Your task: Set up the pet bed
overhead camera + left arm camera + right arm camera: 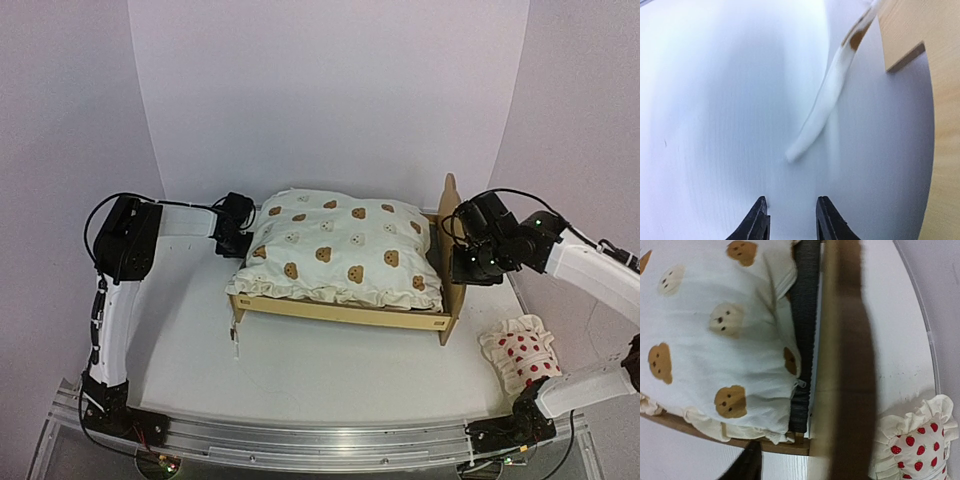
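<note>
— How many things do we count on the white surface [330, 385]?

— We count three: one small pet bed of light plywood [340, 314], one cream ruffled cushion printed with bear faces [340, 240], and one small white ruffled pillow with red strawberry-like spots [522, 358]. There are also two arms, and each has one pincer.

— Where does the pet bed stand?

— In the middle of the surface, with its long side toward us and its one tall headboard [449, 215] at the right end. The cushion lies in the bed and covers nearly all of it. In the right wrist view we see only a strip of the dark grey felt base [802, 335] between the cushion and the headboard. The pillow lies apart from the bed, near the front right corner of the surface.

— And the bears?

— Some are brown and some are pale. The folds hide a few, so we cannot give a sure count.

— How are the pincers?

— The left pincer [232, 240] is just beside the left end of the bed, at the corner of the cushion. In its own view the two dark fingers [757, 220] stand narrowly apart with nothing between them, and one white tie [820, 110] hangs beside the wood. The right pincer [463, 265] is at the outer side of the headboard. Its camera shows one dark finger [747, 467] and a blurred brown band, but the pincer is parted.

— Can we read any writing?

— There are two small dark marks [440, 322] on the front rail, too small for us to read.
</note>
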Action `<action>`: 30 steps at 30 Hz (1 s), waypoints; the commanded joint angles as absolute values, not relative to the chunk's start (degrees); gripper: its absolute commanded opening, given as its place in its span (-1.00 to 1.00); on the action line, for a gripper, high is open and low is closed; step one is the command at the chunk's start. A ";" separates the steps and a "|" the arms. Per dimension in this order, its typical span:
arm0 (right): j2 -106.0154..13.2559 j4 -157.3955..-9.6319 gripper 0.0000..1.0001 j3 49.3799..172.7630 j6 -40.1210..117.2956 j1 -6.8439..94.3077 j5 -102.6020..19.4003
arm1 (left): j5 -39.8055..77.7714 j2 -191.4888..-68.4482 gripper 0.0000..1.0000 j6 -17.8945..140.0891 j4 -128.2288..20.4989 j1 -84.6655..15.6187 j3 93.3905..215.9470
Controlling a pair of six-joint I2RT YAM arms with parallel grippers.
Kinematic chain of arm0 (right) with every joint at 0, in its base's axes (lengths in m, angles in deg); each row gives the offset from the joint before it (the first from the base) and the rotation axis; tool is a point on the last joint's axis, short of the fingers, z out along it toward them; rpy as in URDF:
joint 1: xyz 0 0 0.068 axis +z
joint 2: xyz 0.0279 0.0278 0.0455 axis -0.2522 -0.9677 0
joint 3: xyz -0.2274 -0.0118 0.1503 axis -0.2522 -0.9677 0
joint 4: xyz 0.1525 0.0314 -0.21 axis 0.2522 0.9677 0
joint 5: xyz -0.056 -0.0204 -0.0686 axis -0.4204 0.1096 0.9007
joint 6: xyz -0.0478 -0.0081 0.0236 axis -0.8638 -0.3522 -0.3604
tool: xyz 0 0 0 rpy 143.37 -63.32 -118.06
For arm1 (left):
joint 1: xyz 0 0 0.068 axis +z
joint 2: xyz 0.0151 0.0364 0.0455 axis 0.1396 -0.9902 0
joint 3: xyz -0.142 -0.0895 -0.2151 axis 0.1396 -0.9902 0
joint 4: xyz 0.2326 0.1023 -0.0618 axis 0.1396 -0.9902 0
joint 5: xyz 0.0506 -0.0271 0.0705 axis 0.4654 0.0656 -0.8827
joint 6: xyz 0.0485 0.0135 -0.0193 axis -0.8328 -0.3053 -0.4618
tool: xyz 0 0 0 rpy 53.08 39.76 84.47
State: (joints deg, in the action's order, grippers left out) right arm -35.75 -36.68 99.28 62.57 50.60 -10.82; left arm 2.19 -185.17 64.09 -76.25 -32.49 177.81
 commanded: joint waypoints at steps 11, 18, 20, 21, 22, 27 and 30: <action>-26.64 -31.37 0.72 111.14 52.39 52.84 -9.84 | -0.13 -159.12 0.33 64.85 -75.63 -34.48 159.67; -31.46 -31.31 0.72 116.07 52.29 52.95 -21.46 | 9.99 -151.82 0.19 65.74 -73.65 -35.03 147.43; -33.05 -31.40 0.71 116.57 52.48 53.21 -23.23 | 11.80 -150.35 0.17 65.95 -73.15 -35.94 144.34; -33.51 -31.53 0.71 116.55 52.51 53.43 -23.48 | 12.67 -149.55 0.15 65.93 -72.91 -36.52 142.85; -33.70 -31.83 0.71 116.44 52.48 53.62 -23.43 | 13.06 -148.97 0.14 65.86 -72.74 -37.07 141.50; -33.38 -33.20 0.71 115.53 52.17 54.06 -22.42 | 14.77 -146.41 0.08 66.68 -72.56 -40.72 136.85; -32.55 -33.86 0.71 115.13 51.83 54.06 -21.94 | 13.88 -146.25 0.07 67.79 -72.68 -44.99 135.78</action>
